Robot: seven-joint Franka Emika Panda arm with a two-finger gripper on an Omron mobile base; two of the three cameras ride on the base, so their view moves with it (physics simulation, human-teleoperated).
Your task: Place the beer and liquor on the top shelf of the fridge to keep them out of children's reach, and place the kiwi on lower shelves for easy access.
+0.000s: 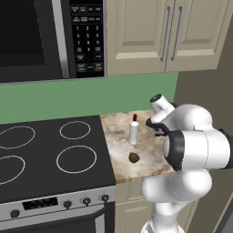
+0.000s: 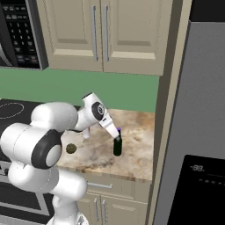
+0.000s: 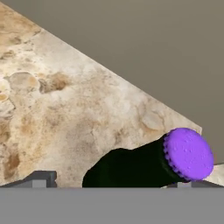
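The beer point(image 2: 117, 146), a dark bottle with a purple cap, stands upright on the marble counter point(image 2: 136, 156) near the fridge point(image 2: 206, 105). My gripper point(image 2: 115, 132) is just beside its neck, tilted down. In the hand view the beer point(image 3: 135, 168) lies close by, its cap near the right fingertip; my gripper point(image 3: 111, 183) is open and holds nothing. The liquor point(image 1: 134, 130), pale with a red cap, stands upright further left on the counter. The kiwi point(image 1: 134, 158) lies in front of it, also seen as the kiwi point(image 2: 71, 148). The fridge door is shut, so its shelves are hidden.
A black stove point(image 1: 50, 154) with ring burners adjoins the counter on the left, under a microwave point(image 1: 50, 36). Beige wall cabinets point(image 2: 101, 35) hang above a green backsplash point(image 2: 110, 90). A tall beige-brown panel bounds the counter on the right.
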